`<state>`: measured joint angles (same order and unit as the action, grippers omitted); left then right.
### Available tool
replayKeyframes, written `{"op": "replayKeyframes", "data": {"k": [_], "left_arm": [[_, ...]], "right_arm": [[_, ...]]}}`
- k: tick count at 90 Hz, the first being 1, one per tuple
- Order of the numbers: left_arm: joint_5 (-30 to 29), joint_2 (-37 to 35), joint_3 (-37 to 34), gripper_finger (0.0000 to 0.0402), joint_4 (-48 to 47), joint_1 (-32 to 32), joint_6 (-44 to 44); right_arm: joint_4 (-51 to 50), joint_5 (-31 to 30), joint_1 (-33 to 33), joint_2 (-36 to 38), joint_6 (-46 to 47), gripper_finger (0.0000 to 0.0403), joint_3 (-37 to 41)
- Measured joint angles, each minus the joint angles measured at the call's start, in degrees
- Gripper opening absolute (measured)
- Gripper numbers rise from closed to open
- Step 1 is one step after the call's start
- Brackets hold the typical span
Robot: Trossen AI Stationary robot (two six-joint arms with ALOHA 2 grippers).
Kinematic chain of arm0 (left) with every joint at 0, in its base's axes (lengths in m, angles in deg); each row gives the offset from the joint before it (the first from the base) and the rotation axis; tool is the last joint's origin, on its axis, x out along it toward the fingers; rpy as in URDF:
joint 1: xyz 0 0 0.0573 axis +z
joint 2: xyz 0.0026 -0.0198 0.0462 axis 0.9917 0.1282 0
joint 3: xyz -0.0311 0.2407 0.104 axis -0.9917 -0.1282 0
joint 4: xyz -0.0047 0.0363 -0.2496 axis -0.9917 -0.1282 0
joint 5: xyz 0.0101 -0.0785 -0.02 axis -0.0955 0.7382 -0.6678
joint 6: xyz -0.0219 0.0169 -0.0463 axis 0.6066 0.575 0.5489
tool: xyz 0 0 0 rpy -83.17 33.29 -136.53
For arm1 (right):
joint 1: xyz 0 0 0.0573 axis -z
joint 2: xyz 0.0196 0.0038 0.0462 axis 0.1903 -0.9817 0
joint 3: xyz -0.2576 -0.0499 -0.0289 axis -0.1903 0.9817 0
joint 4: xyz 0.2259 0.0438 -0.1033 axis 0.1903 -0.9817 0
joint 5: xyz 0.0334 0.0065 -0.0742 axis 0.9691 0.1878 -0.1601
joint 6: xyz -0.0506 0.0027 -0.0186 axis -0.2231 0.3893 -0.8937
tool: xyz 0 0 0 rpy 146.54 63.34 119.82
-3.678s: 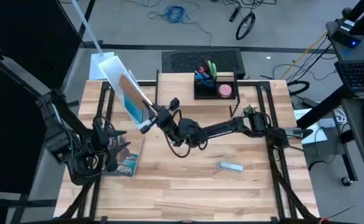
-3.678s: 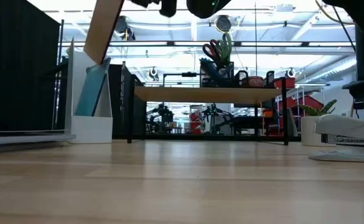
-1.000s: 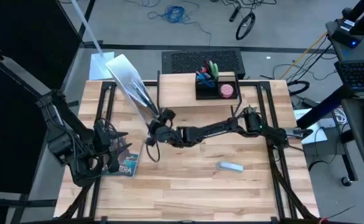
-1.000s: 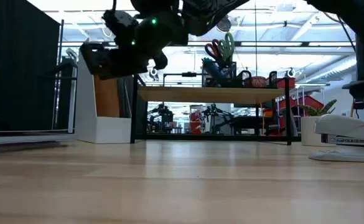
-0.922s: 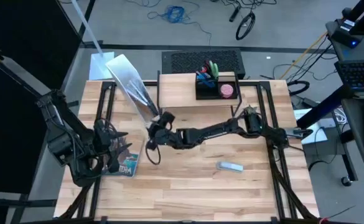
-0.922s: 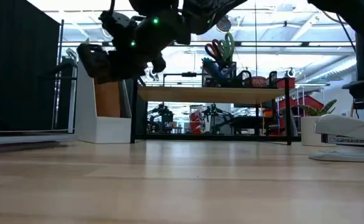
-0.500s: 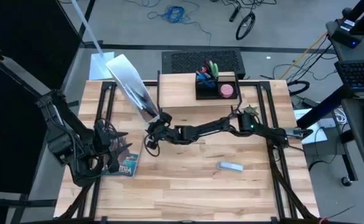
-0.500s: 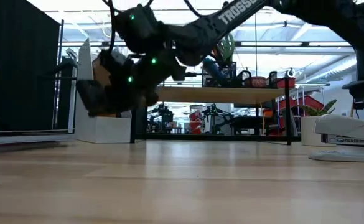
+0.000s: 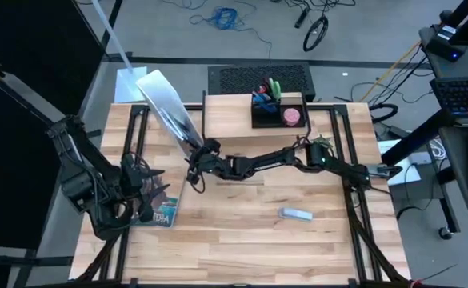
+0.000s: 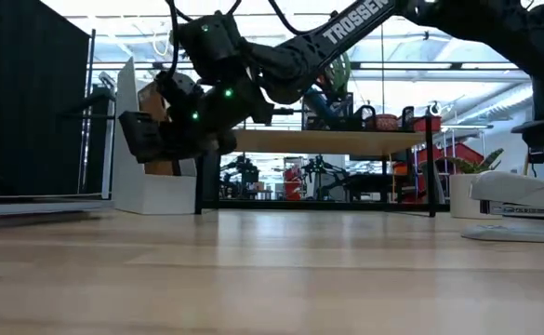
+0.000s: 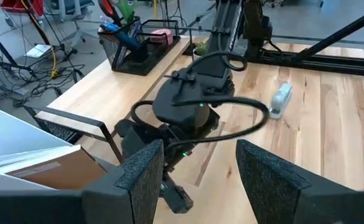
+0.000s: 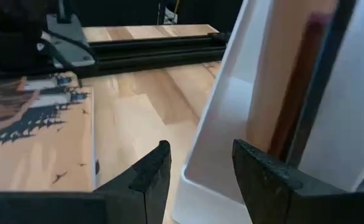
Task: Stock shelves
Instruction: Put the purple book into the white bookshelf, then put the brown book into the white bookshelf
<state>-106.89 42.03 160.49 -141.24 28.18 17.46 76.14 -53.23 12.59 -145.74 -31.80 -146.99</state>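
The shelves (image 9: 230,116) are a low light-wood riser on black legs at the table's far middle, also seen in the low view (image 10: 318,141). A white file box (image 9: 166,108) stands left of it with a brown book (image 12: 287,74) upright inside. My right gripper (image 12: 200,168) is open and hovers close before the box's low front wall (image 12: 219,155), above the table (image 10: 146,140). My left gripper (image 11: 197,168) is open at the table's left (image 9: 150,196), over a picture book (image 9: 160,212) lying flat there.
A black organizer (image 9: 275,108) with scissors and pens stands on the shelves' top. A grey stapler (image 9: 295,214) lies on the table toward the right. The black frame rails run along both table sides. Bare wood spreads across the near half.
My right gripper has come down in front of the file box and moved a little toward the table's far left, its arm stretching flatter over the table. The brown book stays in the box. My left arm has kept still.
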Motion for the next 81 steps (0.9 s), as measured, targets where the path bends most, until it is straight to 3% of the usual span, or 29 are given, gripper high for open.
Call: {"op": "replayKeyframes", "data": {"k": [45,81], "left_arm": [[-0.58,0.0,0.0,0.0189,0.15,0.0,0.11],[-0.58,0.0,0.0,0.0189,0.16,-0.02,0.17]], "right_arm": [[4.47,1.8,0.2,-3.6,1.26,0.0153,-0.07],[11.36,13.05,-1.08,-3.84,2.42,0.0153,0.02]]}}
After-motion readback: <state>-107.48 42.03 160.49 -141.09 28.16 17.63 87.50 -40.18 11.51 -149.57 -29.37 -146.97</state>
